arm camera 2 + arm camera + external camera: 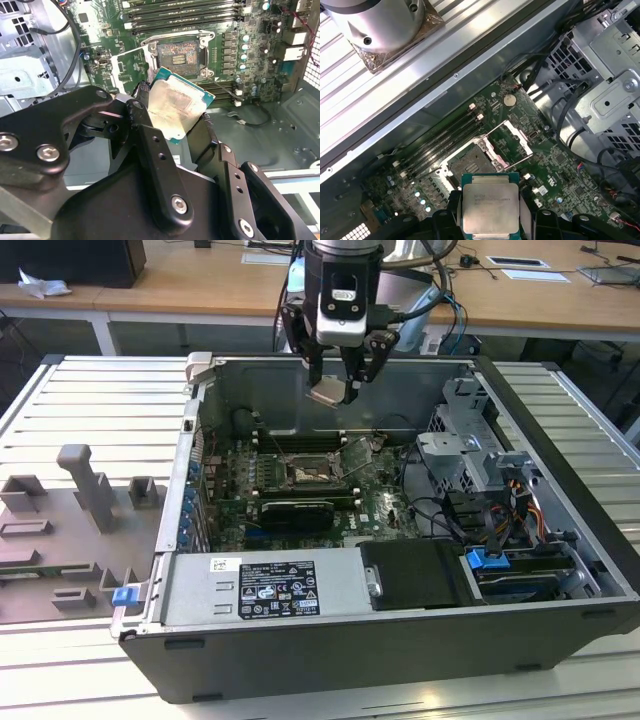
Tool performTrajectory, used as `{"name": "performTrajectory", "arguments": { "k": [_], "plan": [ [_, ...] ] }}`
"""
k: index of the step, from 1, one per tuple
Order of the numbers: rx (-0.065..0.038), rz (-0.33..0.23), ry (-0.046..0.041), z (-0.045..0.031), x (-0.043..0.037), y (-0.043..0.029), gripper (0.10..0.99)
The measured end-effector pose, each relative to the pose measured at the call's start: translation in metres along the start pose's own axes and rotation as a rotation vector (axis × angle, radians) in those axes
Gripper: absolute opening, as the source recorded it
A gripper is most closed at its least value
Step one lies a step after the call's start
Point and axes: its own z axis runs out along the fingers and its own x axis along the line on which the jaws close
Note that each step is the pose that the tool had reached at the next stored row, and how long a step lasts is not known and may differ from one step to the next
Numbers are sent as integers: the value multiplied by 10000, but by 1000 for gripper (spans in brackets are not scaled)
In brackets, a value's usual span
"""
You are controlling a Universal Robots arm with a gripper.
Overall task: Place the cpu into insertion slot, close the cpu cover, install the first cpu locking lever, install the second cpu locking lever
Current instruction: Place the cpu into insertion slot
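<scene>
Gripper [333,388] clamped on the flat square silver-topped cpu [490,207], hovering above the dark square metal-rimmed insertion slot [470,162]; I'd square up corners and lower dead flat.

Slatted silver metal table [60,390] across the exterior view from left edge to right edge, ribs running left to right. At centre and right of the frame, directly on the slats, an open dark-grey computer case [300,670] on its side, open face up. At the left of the frame, just beside the case and flat on the same slats, a grey moulded fixture [60,540] with upright blocks and posts. In the first wrist view, the same slats at upper left, beyond the case's wall. Along the top edge of the exterior view, wooden desks [200,285]: white sheets [518,262] at upper right, a crumpled white scrap [42,285] at upper left.
</scene>
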Motion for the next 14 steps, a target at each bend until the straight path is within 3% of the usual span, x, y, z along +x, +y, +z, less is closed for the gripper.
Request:
{"name": "performTrajectory", "arguments": {
  "k": [14],
  "plan": [
    [-3,366,-32,26,-1,-2,545]
  ]
}}
